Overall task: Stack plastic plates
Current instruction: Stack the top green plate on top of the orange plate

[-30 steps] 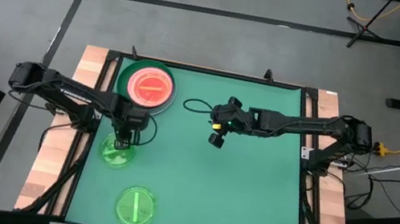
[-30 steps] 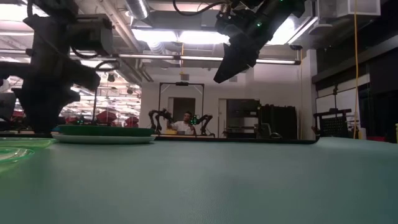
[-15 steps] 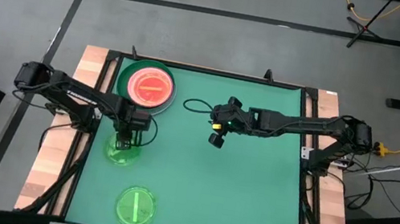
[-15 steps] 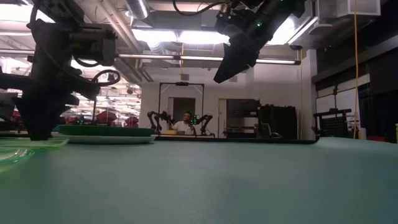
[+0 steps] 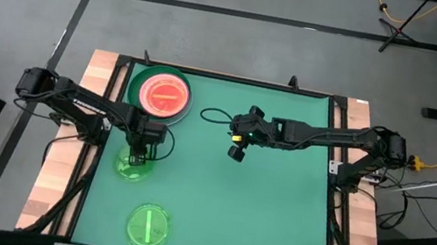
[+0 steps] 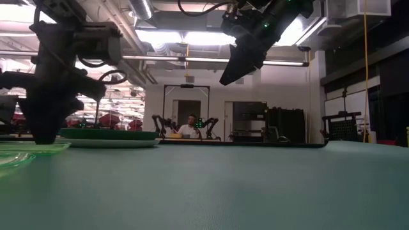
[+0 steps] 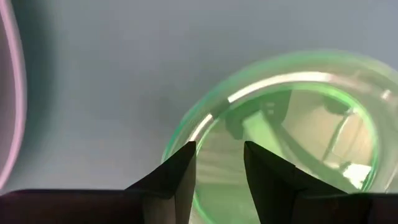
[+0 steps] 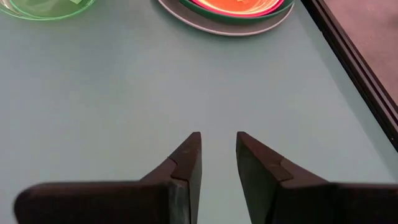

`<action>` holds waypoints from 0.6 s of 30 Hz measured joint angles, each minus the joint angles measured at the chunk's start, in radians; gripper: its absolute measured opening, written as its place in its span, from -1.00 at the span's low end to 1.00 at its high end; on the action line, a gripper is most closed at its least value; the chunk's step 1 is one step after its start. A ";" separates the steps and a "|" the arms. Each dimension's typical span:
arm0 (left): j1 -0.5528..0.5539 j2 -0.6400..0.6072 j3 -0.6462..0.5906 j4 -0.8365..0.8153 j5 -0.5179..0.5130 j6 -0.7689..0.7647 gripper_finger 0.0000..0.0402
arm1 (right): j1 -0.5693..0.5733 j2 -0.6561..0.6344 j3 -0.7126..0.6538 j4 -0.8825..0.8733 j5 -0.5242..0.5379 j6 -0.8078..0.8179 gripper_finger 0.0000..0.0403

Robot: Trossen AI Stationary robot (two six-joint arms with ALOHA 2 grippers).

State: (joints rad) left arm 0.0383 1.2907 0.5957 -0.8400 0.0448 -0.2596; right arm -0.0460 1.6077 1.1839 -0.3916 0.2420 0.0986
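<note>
Left end effector (image 5: 135, 158) found low over the near-left part of the green worktop (image 5: 257, 209), at the far rim of a small translucent green plate (image 5: 131, 167). Fingers (image 7: 177, 177) parted by a narrow gap, both over the plate, inside its outer edge; contact with the rim could not be confirmed from the left wrist view. Same plate seen at the left edge of the low view, lying on the worktop or just clear of it; could not tell which.

Right end effector (image 5: 236, 153) held well above mid-worktop, clear of all plates. Fingers (image 8: 186, 163) set a small gap apart, nothing between them, bare worktop beneath.

Stack (image 5: 160, 94) noted at the far-left corner: orange plate uppermost, with a bar mark, nested in a magenta rim, dark green and a pale plate below. Second small green plate (image 5: 148, 225) with a bar mark lay near the front edge, well apart from both end effectors.
</note>
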 joint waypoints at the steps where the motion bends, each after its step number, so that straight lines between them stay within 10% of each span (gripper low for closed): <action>1: 0.000 0.000 0.000 0.018 0.000 0.000 -0.36 | 0.000 0.000 0.000 0.000 0.000 0.000 -0.56; 18: 0.000 0.000 0.000 0.200 0.000 0.004 -0.36 | 0.000 0.000 0.000 0.000 0.000 0.000 -0.56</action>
State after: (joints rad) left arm 0.0383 1.2903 0.5961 -0.6402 0.0448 -0.2559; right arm -0.0460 1.6077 1.1839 -0.3916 0.2420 0.0986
